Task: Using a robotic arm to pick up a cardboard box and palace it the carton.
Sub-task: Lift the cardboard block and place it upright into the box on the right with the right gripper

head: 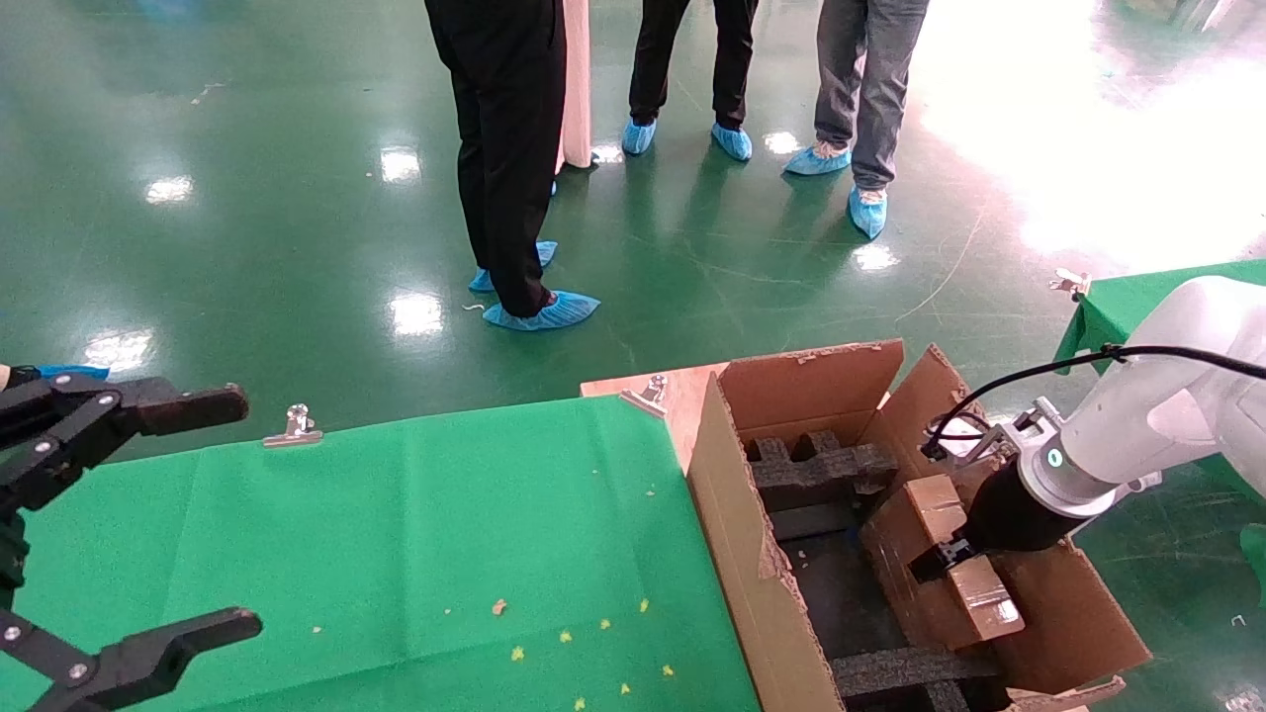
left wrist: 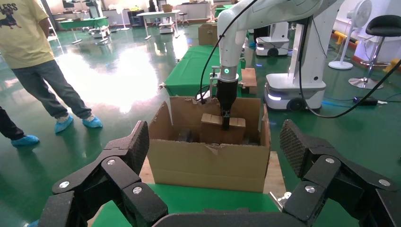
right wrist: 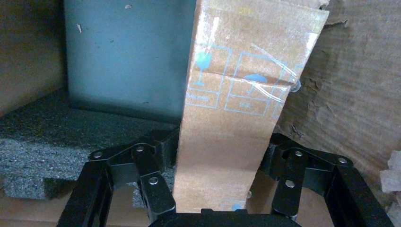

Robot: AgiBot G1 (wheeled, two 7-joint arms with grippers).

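My left gripper [head: 148,514] idles spread open at eight o'clock over the green bench [head: 415,534]. At three o'clock my right gripper [head: 945,562] is clamped on the cardboard box [head: 940,574], already tilted down inside the carton [head: 752,583], near its right wall. Picking looks done; lowering and release remain. Foam blocks [head: 816,470] crowd four to five o'clock and the torn flaps [head: 920,396] stand close, so room is tight.

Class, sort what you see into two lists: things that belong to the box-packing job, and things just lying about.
Job:
- right hand, shut on the cardboard box
- carton
- black foam blocks

Lying about:
- left hand, open over the green cloth
- metal clip
- yellow scraps
- bystanders
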